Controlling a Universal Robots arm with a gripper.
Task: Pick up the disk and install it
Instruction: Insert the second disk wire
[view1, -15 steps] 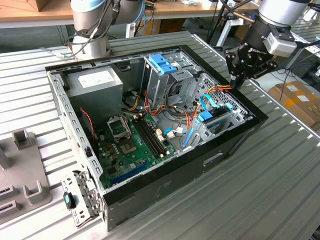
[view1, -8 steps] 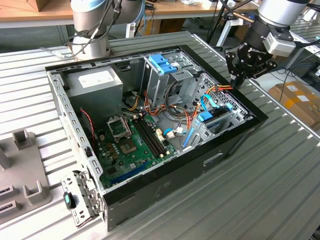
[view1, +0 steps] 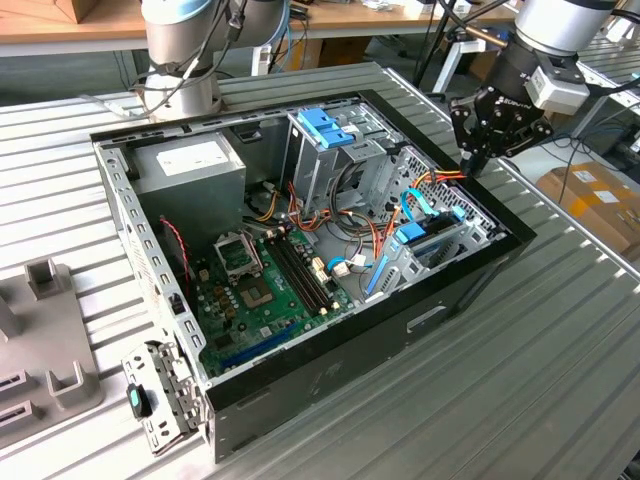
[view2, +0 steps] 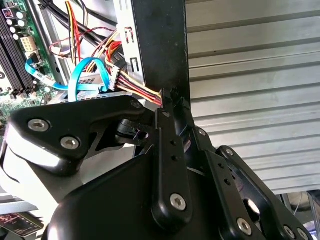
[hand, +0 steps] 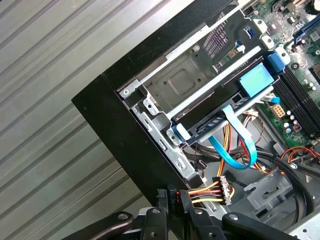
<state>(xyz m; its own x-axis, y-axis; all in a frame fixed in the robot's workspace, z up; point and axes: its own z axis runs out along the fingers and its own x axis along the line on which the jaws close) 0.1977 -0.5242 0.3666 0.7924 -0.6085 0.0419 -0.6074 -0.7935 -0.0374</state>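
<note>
The tool (view1: 478, 160) hangs over the rim of the open computer case (view1: 470, 285), its fingertips drawn close together on a bundle of coloured power wires (hand: 212, 192), probably to lift them out of the way of the drive bay. The disk (hand: 200, 82) already stands on edge in that bay a little inward from the tool, its light-blue frame tab (hand: 256, 80) on the far side, so it looks seated. The case rests on a ribbed metal surface (view1: 560, 380).
</note>
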